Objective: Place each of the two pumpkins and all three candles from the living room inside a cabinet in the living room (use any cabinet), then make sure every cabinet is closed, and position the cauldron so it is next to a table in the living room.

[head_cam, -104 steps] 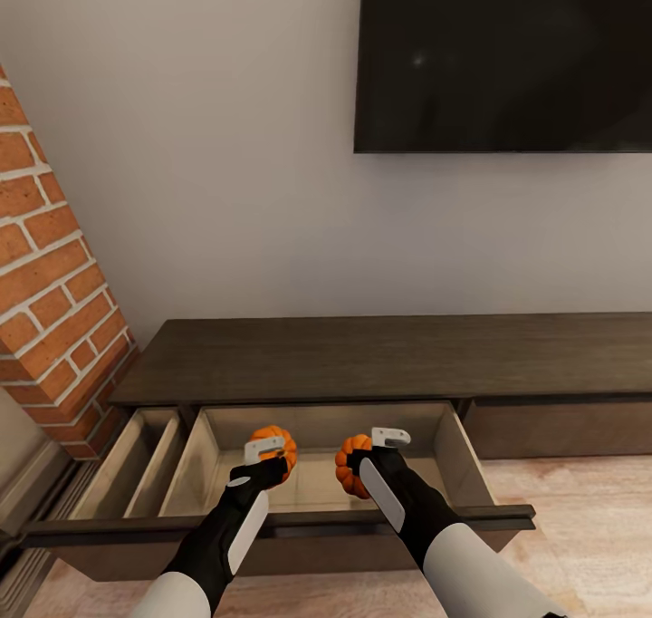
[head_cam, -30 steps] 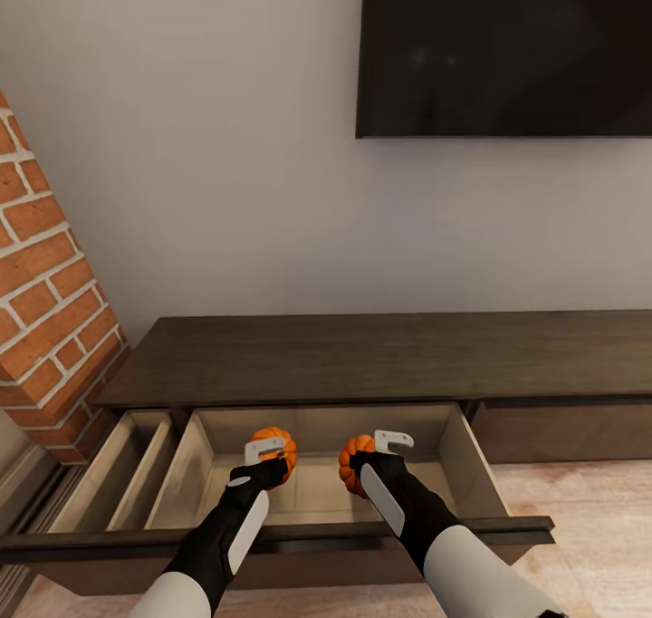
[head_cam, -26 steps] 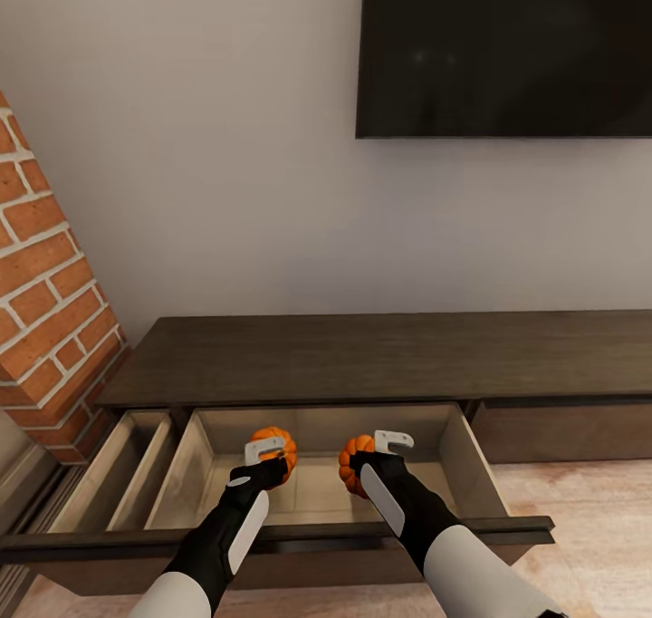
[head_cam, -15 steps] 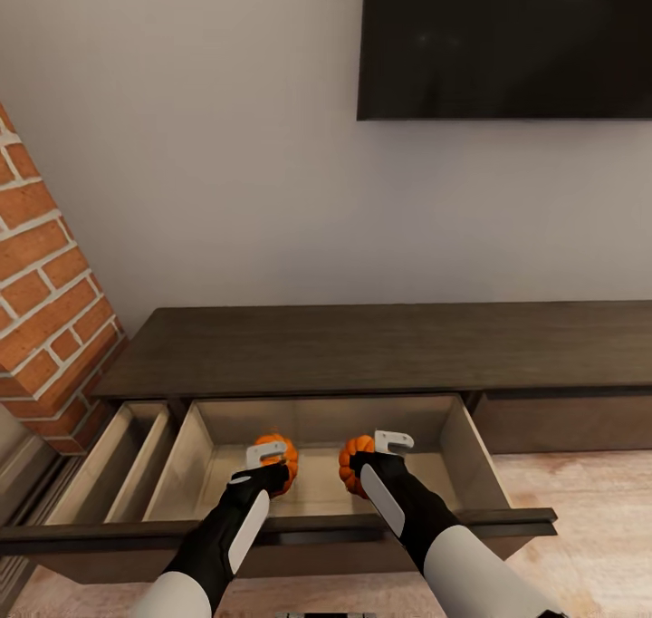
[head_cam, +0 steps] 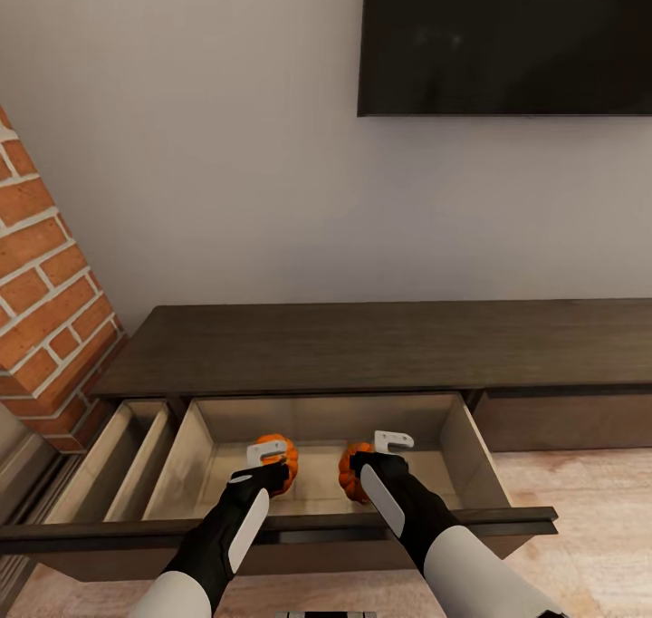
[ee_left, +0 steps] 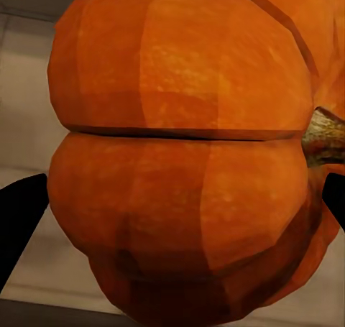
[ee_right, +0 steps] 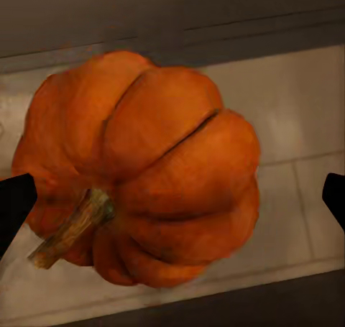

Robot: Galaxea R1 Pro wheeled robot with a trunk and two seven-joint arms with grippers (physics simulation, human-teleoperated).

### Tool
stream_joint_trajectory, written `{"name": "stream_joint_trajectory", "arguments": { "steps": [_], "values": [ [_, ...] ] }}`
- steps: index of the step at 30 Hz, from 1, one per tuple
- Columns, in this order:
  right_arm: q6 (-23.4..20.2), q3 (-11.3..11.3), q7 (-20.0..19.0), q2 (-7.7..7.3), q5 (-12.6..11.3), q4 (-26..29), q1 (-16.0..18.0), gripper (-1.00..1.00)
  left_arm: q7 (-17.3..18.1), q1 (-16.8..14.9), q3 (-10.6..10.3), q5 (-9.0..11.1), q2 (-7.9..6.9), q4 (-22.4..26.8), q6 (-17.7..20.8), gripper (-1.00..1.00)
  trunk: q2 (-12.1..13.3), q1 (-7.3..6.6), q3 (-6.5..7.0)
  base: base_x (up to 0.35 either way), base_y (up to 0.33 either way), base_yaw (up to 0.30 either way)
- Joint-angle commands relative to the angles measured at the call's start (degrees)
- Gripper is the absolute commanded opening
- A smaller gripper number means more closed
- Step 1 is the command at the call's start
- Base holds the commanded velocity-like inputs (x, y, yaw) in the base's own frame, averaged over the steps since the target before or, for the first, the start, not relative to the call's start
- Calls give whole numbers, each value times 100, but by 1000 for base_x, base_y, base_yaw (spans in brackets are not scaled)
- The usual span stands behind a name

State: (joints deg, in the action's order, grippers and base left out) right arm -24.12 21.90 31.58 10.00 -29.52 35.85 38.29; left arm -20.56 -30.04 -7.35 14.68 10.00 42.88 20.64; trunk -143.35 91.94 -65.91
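Long low dark-brown wood cabinet against pale wall, wide middle drawer pulled out, pale beige inside. Narrower drawer to the left, also open, beside red brick column. Black flat screen mounted on wall above. Light wood floor at lower right.

Both black-and-white arms reaching forward over the drawer's front edge. Left gripper inside the open middle drawer, jaws pinching a small round ribbed orange pumpkin; in the left wrist view that pumpkin very close between the dark fingertips, brown stem at one side, beige drawer floor behind it. Cannot tell whether it touches the drawer floor.

Right gripper also inside the drawer, jaws open around second orange ribbed pumpkin, just beside the first, a small gap between them. In the right wrist view second pumpkin tilted, short brown stem pointing outward toward the camera side, dark fingertips at each edge, beige drawer floor and dark drawer front beneath it.

Right-hand cabinet drawer shut.
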Motion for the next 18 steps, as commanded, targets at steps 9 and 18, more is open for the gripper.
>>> {"name": "stream_joint_trajectory", "arguments": {
  "steps": [9, 18],
  "values": [
    [-22, 13, 41, 0, -27, 9, 5, 100, -57, -2, -12, 44, 0, 10, 30, 100, -2, -1, -5, 0, 0, 0],
    [-22, 14, 41, 0, -27, 9, 4, 100, -103, -2, 1, 54, 0, 342, 540, 100, 10, -24, 194, 0, 0, 0]
  ]
}}
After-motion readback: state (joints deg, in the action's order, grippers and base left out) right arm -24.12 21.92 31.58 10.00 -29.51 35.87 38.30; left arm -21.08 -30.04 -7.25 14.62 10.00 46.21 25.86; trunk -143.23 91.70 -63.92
